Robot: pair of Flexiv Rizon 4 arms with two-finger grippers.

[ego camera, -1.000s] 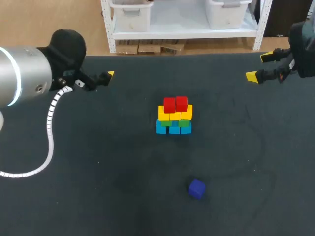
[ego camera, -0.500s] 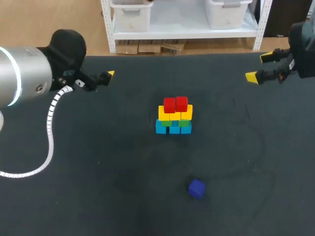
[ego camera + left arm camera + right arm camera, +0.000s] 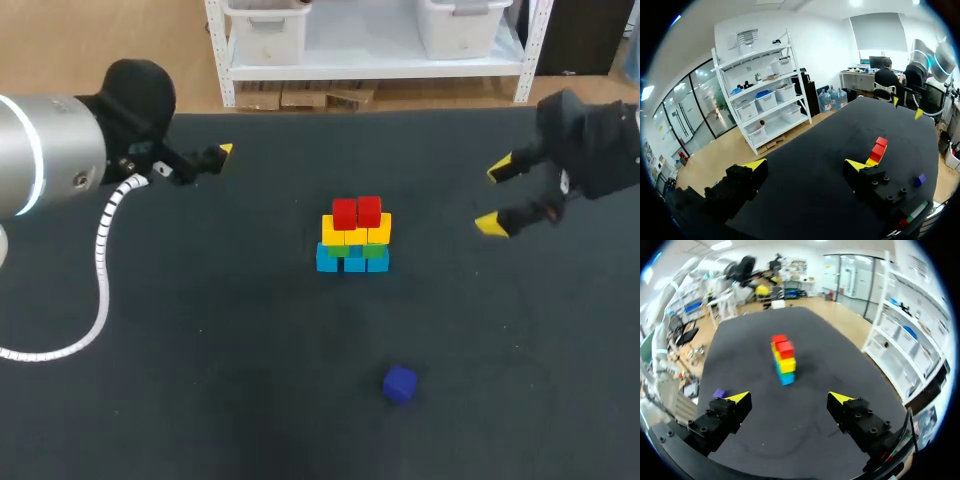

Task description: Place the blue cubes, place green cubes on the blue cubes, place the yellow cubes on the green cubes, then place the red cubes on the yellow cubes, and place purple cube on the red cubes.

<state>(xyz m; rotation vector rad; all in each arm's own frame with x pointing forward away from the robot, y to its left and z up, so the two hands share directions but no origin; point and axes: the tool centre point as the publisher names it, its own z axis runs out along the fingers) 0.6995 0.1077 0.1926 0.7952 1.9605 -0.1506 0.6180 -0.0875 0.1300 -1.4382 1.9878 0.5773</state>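
The purple cube [image 3: 399, 384] lies near the table's [image 3: 180, 380] front edge, well apart from the central stack topped by red cubes [image 3: 357, 212]. The right gripper [image 3: 496, 197] and left gripper [image 3: 805, 165] are spread, empty. The cube is likely light and rigid; pinch opposite flat faces.
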